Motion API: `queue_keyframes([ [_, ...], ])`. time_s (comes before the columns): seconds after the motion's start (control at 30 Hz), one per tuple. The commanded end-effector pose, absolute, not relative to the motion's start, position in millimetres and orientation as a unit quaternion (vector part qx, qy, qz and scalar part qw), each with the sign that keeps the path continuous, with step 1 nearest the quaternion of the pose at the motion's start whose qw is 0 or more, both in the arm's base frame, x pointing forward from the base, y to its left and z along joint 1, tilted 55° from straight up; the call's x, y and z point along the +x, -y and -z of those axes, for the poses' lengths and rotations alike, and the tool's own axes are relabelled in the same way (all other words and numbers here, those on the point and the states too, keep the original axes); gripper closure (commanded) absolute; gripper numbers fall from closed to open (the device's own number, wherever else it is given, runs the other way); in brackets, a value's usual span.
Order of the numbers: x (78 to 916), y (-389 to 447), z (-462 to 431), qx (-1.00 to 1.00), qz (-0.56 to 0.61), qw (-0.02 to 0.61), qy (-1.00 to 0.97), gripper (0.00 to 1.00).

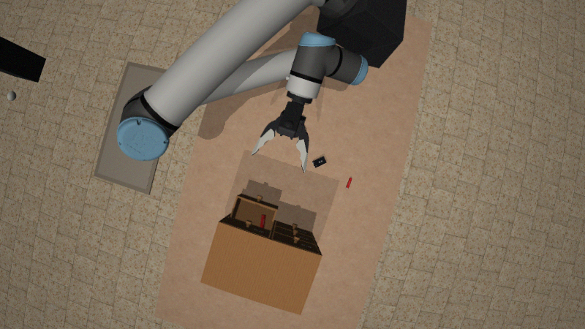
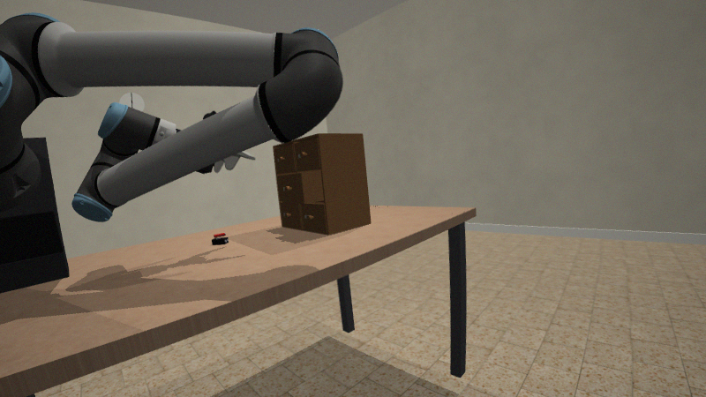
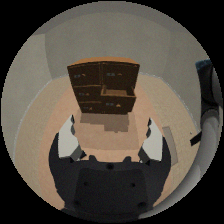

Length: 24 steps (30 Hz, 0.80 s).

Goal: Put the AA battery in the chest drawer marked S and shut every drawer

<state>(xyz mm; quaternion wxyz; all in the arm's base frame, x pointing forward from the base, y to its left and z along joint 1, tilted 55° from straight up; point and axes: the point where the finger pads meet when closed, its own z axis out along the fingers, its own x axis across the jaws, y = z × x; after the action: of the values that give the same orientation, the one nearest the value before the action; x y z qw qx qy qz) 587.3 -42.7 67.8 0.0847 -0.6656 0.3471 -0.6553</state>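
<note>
The wooden chest [image 1: 262, 265] [image 2: 348, 183] [image 3: 85, 80] stands upright. Its middle drawer [image 2: 312, 186] [image 3: 118, 104] in the right-hand column, in the wrist view, is pulled well out; the other drawers look shut. A red battery [image 1: 262, 221] lies inside the open drawer, near its side wall. The labels are too small to read, so I cannot tell which is S. My gripper [image 1: 278, 163] [image 3: 111, 117] is wide open and empty, raised above the table in front of the chest and pointing toward it. It touches nothing.
A second red cylinder [image 1: 349, 183] [image 2: 219, 235] lies on the table, with a small black block [image 1: 319, 161] [image 2: 220, 241] near it. Both lie to one side of the space before the chest. The forearm [image 2: 197, 147] passes in front of the gripper in the exterior view.
</note>
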Motion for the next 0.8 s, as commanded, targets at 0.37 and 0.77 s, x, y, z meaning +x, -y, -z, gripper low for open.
queue_keyframes([
  [0.37,587.2,40.6,-69.1,-0.668,0.645,0.065,-0.366,0.00],
  [0.77,587.1,38.6,-70.5,-0.670,0.630,0.040,-0.390,0.00],
])
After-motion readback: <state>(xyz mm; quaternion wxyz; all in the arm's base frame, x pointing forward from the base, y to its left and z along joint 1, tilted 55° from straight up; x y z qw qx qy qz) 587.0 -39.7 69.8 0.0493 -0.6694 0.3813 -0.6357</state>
